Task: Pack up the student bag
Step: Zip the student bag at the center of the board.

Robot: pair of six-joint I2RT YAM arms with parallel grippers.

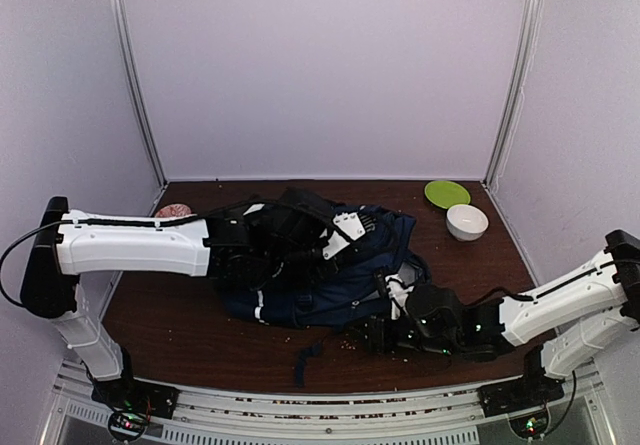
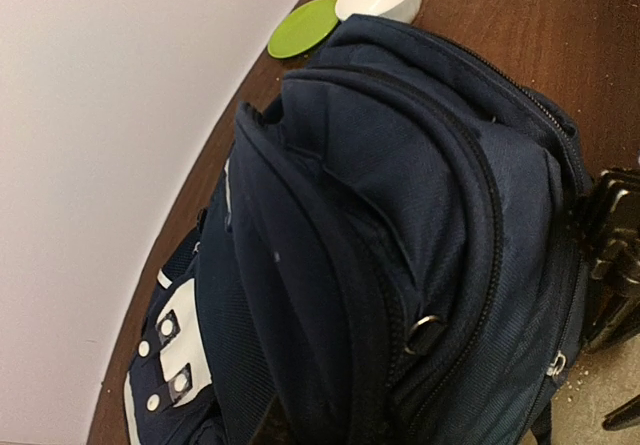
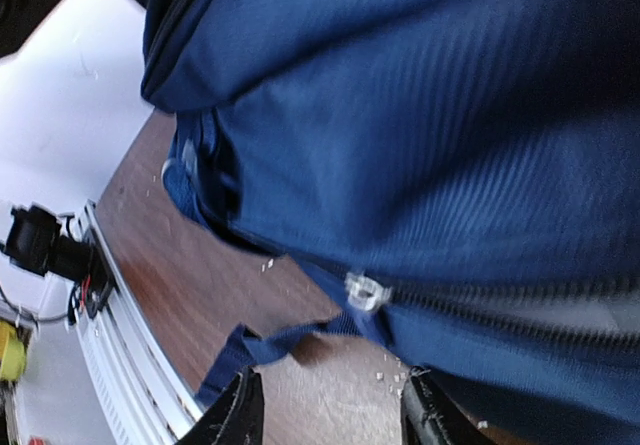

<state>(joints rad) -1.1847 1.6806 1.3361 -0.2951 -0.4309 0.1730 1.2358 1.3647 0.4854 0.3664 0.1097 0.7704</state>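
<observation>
1. Desk (image 1: 180,315): dark brown wood, walled in by pale panels on three sides.

2. Student bag (image 1: 320,275): navy fabric, the largest item. It lies slumped at mid-desk between the two arms, with white patches showing at its near left and near right edges. The left wrist view shows black zips curving over its bulging top.

3. Left arm (image 1: 130,245): white casing, reaching rightward over the bag's far side.

4. Right arm (image 1: 560,305): white casing with a black wrist, reaching leftward low along the bag's near right edge.

5. Left pincer (image 1: 335,233): set over the top of the bag. I cannot tell how far the jaws are parted, nor whether they hold the fabric.

6. Right pincer (image 3: 335,420): the jaws stand apart with bare desk between them and nothing held, just beside the bag's lower seam.

7. Plate (image 1: 446,193): lime green, in the far right corner.

8. Bowl (image 1: 467,221): white, just in front of the plate.

9. Strap (image 3: 270,345): a navy webbing loop trailing from the bag's near edge onto the desk.

10. Pinkish object (image 1: 173,211): at the far left, partly hidden behind the left arm; I cannot tell what it is.

11. Zip pull (image 3: 366,291): silvery metal, on the bag's lower zip.

12. Crumbs (image 1: 345,343): pale specks scattered on the desk by the bag's near edge.
</observation>
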